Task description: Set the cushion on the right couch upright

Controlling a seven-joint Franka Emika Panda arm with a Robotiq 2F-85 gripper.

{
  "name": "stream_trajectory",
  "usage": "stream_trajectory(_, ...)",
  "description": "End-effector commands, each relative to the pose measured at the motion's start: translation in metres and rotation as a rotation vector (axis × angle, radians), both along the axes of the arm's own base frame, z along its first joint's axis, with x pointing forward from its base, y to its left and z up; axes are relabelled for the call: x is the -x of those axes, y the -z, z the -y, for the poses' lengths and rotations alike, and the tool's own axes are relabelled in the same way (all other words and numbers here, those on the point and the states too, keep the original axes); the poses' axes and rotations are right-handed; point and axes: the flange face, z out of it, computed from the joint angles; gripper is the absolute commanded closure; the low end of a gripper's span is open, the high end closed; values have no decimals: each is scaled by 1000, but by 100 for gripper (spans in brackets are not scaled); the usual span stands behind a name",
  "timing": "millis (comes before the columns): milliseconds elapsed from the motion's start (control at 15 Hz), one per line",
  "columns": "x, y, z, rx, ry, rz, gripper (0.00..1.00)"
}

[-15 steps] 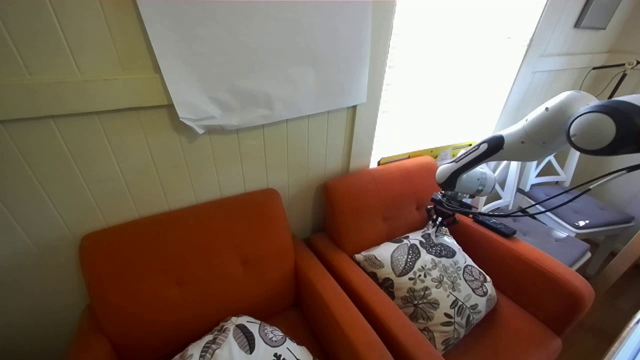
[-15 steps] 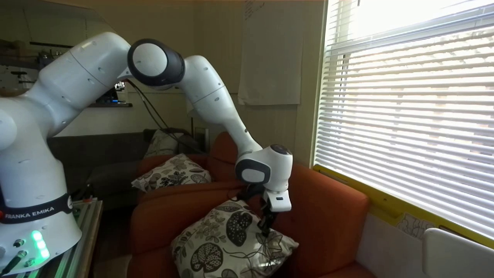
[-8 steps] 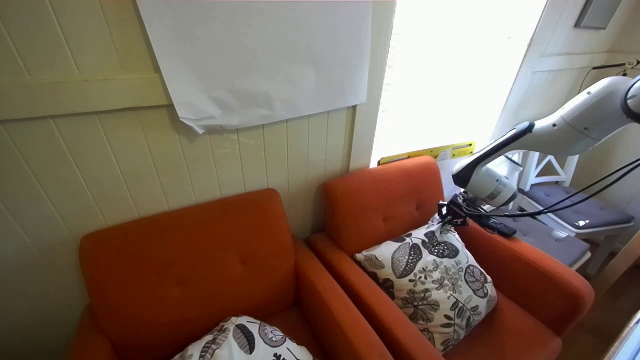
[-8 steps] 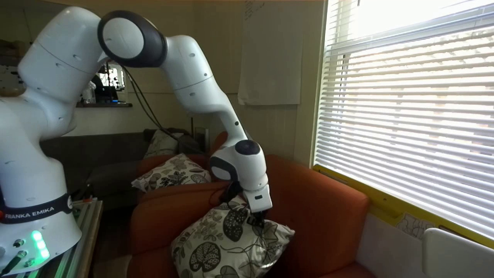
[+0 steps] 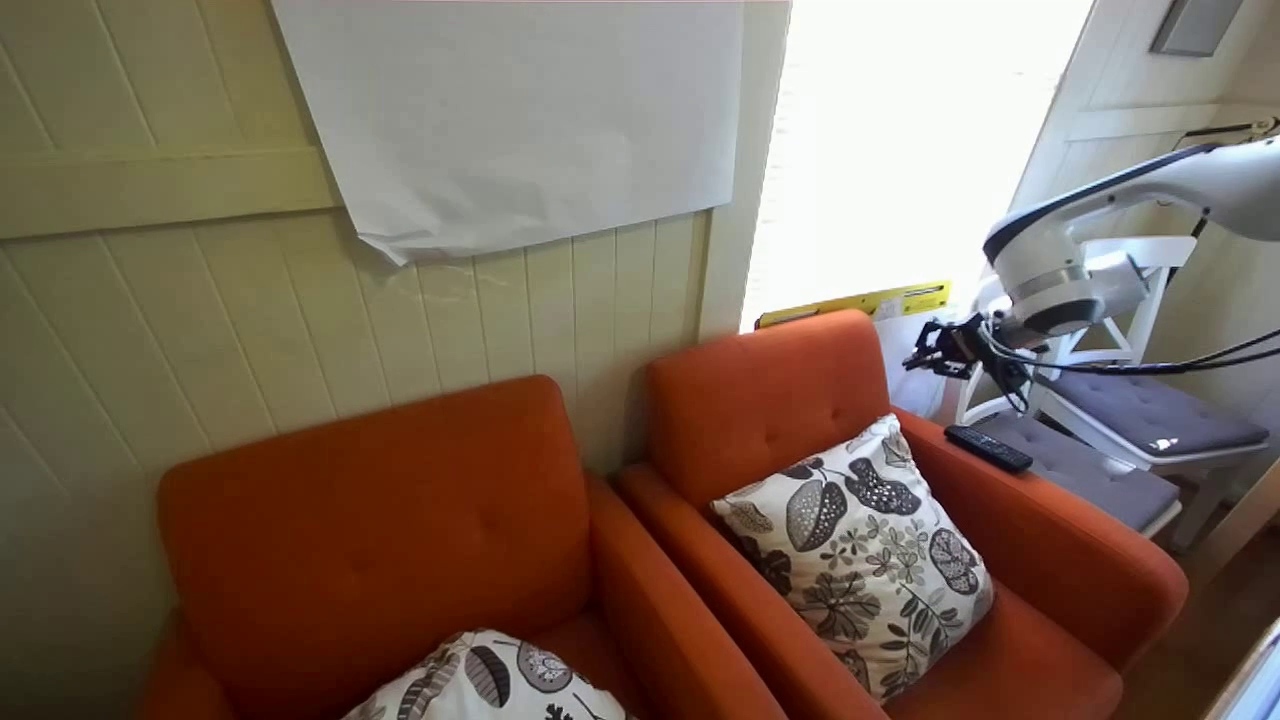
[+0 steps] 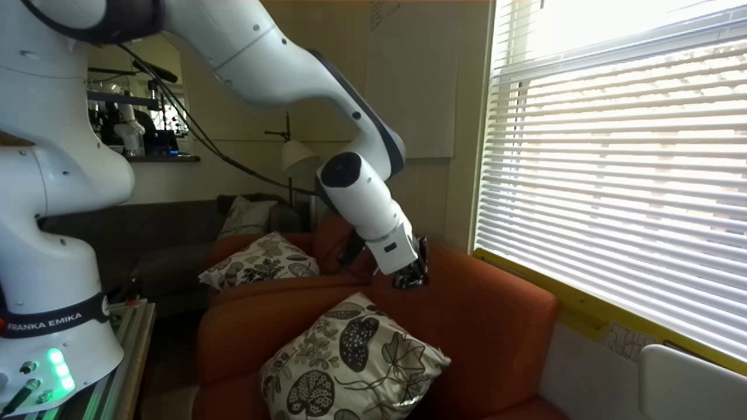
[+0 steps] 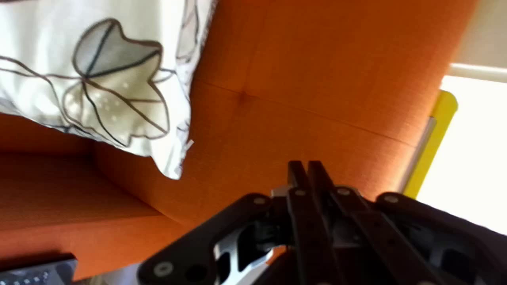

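Hovering near, but apart from, the cushion (image 5: 870,570) — gripper (image 7: 306,166) closed, tips tog. Cushion's on the orange right couch (image 5: 745,420), betw. its arms, tilted, one corner up; can't tell re: backrest contact. Black remote (image 5: 988,449) on one arm. Further back in an exterior view — 2nd armchair (image 6: 328,248) w/ matching pillow (image 6: 262,262), then dark sofa (image 6: 140,230).

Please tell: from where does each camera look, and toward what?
Wrist view: mounted behind the gripper, facing cushion and right couch; only gripper shows.
An exterior view: raised, facing second armchair, right couch, wall; outer arm, gripper show.
An exterior view: near base, facing wall, blinds; base, most of arm, gripper show.
Both exterior views share cushion, right couch.
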Motion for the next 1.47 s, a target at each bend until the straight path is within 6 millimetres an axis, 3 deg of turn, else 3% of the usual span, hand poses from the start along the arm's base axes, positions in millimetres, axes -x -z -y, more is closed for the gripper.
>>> stream_trajectory(0,17,-36,18,-12,-28,142,99)
stream_trajectory(200,34,-17,3,-27,-112,86,99)
stream_trajectory(267,42,-6,-4,-10,-130,29,74)
stream_trajectory(400,55,6,-17,40,-137,-57,68)
stream_trajectory(800,79,16,-62,152,-12,-237,25)
stream_trajectory(1000,94,47,-78,166,23,-341,5)
stream_trajectory(1200,108,72,-85,166,43,-442,0)
stream_trajectory(1400,104,81,-76,183,60,-508,0)
